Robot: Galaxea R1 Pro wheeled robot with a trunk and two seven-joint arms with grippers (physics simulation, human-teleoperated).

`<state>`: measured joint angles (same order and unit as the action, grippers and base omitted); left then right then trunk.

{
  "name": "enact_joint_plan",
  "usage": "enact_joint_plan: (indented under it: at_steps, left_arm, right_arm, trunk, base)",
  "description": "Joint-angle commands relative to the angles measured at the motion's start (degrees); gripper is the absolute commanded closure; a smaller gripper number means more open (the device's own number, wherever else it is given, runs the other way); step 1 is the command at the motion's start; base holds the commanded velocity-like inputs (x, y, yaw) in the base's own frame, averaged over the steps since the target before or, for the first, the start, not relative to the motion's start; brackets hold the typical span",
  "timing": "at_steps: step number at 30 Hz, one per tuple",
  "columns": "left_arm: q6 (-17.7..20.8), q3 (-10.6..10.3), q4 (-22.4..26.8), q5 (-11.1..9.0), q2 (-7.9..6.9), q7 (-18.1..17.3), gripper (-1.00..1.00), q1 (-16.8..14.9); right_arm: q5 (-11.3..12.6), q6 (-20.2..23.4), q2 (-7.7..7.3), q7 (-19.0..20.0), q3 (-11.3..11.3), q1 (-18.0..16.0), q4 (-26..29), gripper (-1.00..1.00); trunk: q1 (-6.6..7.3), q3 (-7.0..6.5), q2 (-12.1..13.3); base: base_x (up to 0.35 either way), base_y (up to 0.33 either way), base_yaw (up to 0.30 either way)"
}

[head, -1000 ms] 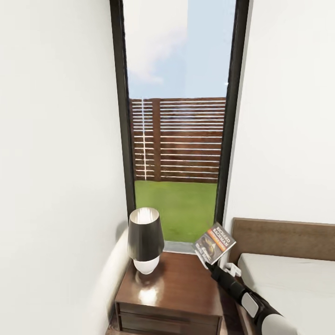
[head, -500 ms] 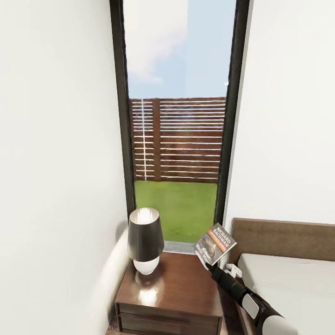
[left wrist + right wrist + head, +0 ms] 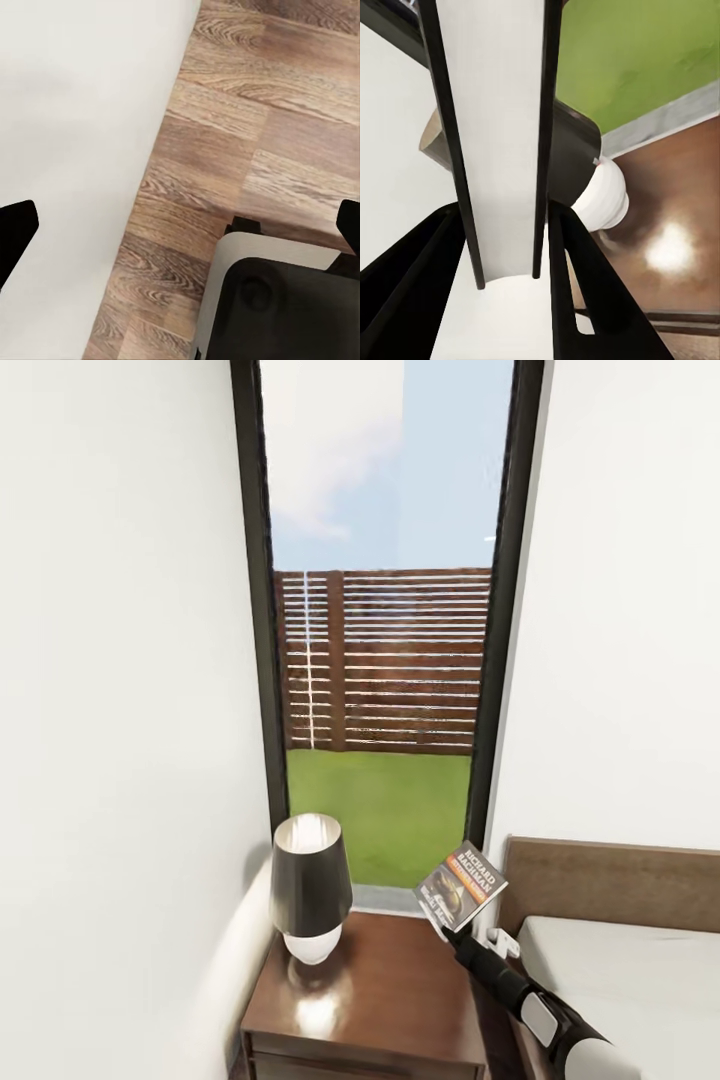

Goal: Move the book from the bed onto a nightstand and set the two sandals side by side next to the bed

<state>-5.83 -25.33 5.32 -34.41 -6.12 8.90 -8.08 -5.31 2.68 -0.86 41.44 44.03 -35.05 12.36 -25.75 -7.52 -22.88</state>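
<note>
Book (image 3: pixel 462 887) lettered "RICHARD BACHMAN", lower right of centre, is pinched in your right gripper (image 3: pixel 447 931) above the nightstand (image 3: pixel 366 1000).

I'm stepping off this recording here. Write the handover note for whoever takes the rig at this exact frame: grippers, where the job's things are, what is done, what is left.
Right gripper: shut on the book, held up above the right rear corner of the nightstand, next to the bed; in the right wrist view the fingers clamp the book's edge.
Left gripper: open, empty, pointing down at the wood floor.
A lamp stands on the nightstand's left half; the right half looks free.
Done: book lifted off the bed.
Left: lower and release the book on the nightstand, clear of the lamp; then set both sandals side by side next to the bed.
</note>
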Motion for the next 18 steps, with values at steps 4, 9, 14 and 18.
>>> enact_joint_plan:
  at_steps: [4,9,14,18]
  left_arm:
    - [-0.07,-0.50,0.00,-0.40,-0.02,0.24,-1.00,0.01]
    - [-0.06,-0.50,-0.03,-0.40,-0.01,0.24,-1.00,0.00]
    - [-0.06,-0.56,-0.02,-0.39,0.00,0.24,-1.00,0.01]
    - [-0.05,-0.58,-0.04,-0.34,0.00,0.24,-1.00,0.02]
  right_arm:
    - [-0.56,0.44,0.05,0.27,0.36,-0.02,-0.03,1.00]
    - [-0.48,0.59,0.00,0.38,0.25,-0.02,-0.21,1.00]
    - [-0.33,0.58,-0.07,0.50,0.48,0.06,-0.20,1.00]
    - [-0.28,0.49,0.00,0.54,0.56,0.50,-0.17,1.00]
  trunk:
    - [-0.03,0.03,-0.04]
    - [-0.03,0.03,-0.04]
    - [-0.03,0.03,-0.04]
    - [-0.03,0.03,-0.04]
  base:
    - [0.106,0.000,0.000]
    - [0.152,0.000,0.000]
    - [0.059,0.000,0.000]
    - [0.018,0.000,0.000]
